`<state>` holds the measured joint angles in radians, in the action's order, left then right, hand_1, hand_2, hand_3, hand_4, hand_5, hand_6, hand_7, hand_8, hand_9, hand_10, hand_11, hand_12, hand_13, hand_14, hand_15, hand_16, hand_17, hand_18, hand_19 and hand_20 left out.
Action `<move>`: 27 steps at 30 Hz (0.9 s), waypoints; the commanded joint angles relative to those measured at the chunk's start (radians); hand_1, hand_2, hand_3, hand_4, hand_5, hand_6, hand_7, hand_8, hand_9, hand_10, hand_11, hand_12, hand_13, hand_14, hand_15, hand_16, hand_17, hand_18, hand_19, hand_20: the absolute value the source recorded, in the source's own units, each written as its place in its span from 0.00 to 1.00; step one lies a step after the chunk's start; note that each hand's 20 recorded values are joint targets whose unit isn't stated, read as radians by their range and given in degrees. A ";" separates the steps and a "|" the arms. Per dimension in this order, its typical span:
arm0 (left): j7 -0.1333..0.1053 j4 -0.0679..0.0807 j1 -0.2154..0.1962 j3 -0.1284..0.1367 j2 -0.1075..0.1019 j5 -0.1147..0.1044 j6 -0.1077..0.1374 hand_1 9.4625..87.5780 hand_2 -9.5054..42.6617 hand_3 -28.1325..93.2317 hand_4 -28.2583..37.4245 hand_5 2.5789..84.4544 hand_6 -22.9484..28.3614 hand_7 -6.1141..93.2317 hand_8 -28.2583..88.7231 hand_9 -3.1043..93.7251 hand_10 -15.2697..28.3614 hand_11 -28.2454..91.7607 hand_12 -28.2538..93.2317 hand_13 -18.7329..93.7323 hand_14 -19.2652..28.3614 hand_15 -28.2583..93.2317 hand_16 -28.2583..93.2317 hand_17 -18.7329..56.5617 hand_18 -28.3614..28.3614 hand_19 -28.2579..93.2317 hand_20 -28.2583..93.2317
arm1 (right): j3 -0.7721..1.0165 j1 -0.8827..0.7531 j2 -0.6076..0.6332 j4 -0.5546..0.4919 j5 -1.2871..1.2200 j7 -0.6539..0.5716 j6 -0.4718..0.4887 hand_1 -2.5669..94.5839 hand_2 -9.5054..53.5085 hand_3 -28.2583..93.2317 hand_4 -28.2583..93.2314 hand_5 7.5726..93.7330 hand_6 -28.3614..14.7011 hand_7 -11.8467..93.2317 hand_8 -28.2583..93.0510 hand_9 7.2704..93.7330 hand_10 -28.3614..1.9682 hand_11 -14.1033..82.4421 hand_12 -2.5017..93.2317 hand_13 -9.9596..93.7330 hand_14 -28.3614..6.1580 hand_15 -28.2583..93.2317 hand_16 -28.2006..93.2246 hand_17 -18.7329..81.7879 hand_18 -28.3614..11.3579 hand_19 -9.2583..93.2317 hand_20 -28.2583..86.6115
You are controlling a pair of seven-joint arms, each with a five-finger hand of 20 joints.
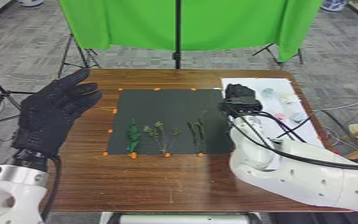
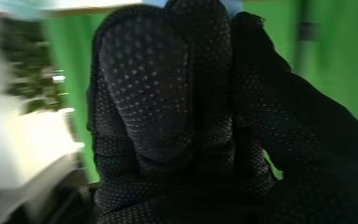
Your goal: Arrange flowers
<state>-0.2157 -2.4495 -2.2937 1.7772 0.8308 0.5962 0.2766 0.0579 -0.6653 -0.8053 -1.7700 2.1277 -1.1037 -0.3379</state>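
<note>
Left fingers (image 1: 65, 85) hover well left of the green sprigs (image 1: 133, 137).

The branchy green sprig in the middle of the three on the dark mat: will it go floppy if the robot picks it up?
The sprig would probably be light, since its stems look thin. Its little leafy tops might wobble or bend. It probably wouldn't roll far, because its branches spread out flat on the mat.
</note>
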 commanded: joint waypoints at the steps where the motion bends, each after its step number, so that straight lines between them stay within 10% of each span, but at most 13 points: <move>1: 0.033 0.014 0.077 -0.024 -0.015 0.000 -0.023 0.16 0.34 0.87 0.08 0.47 0.69 0.19 0.17 0.39 0.87 0.50 0.32 0.38 1.00 0.69 0.14 0.13 1.00 0.75 0.25 | 0.000 0.075 -0.218 -0.006 -0.097 0.148 0.007 0.62 0.00 0.83 0.00 0.92 0.63 0.31 0.29 1.00 0.71 0.35 0.32 0.99 0.74 0.62 0.41 0.67 0.35 1.00 0.07; 9: 0.061 0.053 0.245 -0.078 -0.045 -0.007 -0.081 0.15 0.34 0.87 0.08 0.47 0.68 0.19 0.17 0.39 0.87 0.50 0.33 0.38 1.00 0.69 0.14 0.15 1.00 0.78 0.27 | -0.047 0.147 -0.368 0.042 -0.273 0.201 0.034 0.61 0.00 0.83 0.00 0.91 0.63 0.32 0.29 1.00 0.72 0.34 0.33 0.98 0.75 0.63 0.42 0.64 0.34 1.00 0.10; 14: -0.016 0.099 0.365 -0.165 -0.081 -0.115 -0.133 0.15 0.34 0.87 0.08 0.46 0.68 0.19 0.17 0.39 0.87 0.50 0.33 0.38 1.00 0.69 0.14 0.16 1.00 0.79 0.27 | -0.208 0.299 -0.458 0.096 -0.360 0.213 -0.020 0.61 0.00 0.83 0.00 0.89 0.64 0.33 0.28 1.00 0.71 0.33 0.34 0.96 0.74 0.65 0.42 0.62 0.34 1.00 0.11; 15: -0.046 0.121 0.424 -0.216 -0.104 -0.120 -0.143 0.15 0.34 0.87 0.08 0.46 0.68 0.19 0.17 0.39 0.87 0.50 0.33 0.38 1.00 0.68 0.14 0.16 1.00 0.79 0.27 | -0.256 0.355 -0.474 0.103 -0.393 0.183 -0.044 0.61 0.00 0.83 0.00 0.89 0.64 0.33 0.28 1.00 0.71 0.33 0.34 0.96 0.74 0.65 0.42 0.61 0.33 1.00 0.11; 16: -0.010 0.125 0.449 -0.230 -0.091 -0.107 -0.139 0.15 0.34 0.87 0.08 0.46 0.68 0.19 0.17 0.39 0.87 0.50 0.33 0.38 1.00 0.68 0.14 0.16 1.00 0.79 0.27 | -0.227 0.322 -0.484 0.115 -0.396 0.190 -0.011 0.61 0.00 0.82 0.00 0.89 0.65 0.33 0.28 1.00 0.71 0.33 0.34 0.96 0.74 0.65 0.42 0.61 0.33 1.00 0.11; 22: -0.036 0.117 0.479 -0.253 -0.133 -0.112 -0.123 0.15 0.34 0.87 0.08 0.46 0.68 0.19 0.17 0.39 0.87 0.50 0.33 0.38 1.00 0.68 0.14 0.16 1.00 0.79 0.27 | -0.329 0.418 -0.563 0.134 -0.471 0.195 -0.078 0.60 0.00 0.82 0.00 0.88 0.66 0.34 0.27 1.00 0.70 0.32 0.34 0.95 0.74 0.66 0.41 0.59 0.34 1.00 0.13; 27: -0.013 0.120 0.505 -0.269 -0.132 -0.112 -0.107 0.15 0.34 0.87 0.08 0.47 0.68 0.19 0.17 0.39 0.87 0.50 0.33 0.38 1.00 0.68 0.14 0.16 1.00 0.79 0.27 | -0.302 0.397 -0.567 0.148 -0.540 0.253 -0.049 0.60 0.00 0.81 0.00 0.88 0.69 0.34 0.26 1.00 0.72 0.30 0.34 0.93 0.75 0.68 0.41 0.57 0.36 0.99 0.14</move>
<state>-0.2591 -2.3253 -1.8024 1.5103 0.7052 0.4721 0.1480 -0.2736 -0.2871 -1.3404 -1.6231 1.6236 -0.9089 -0.3969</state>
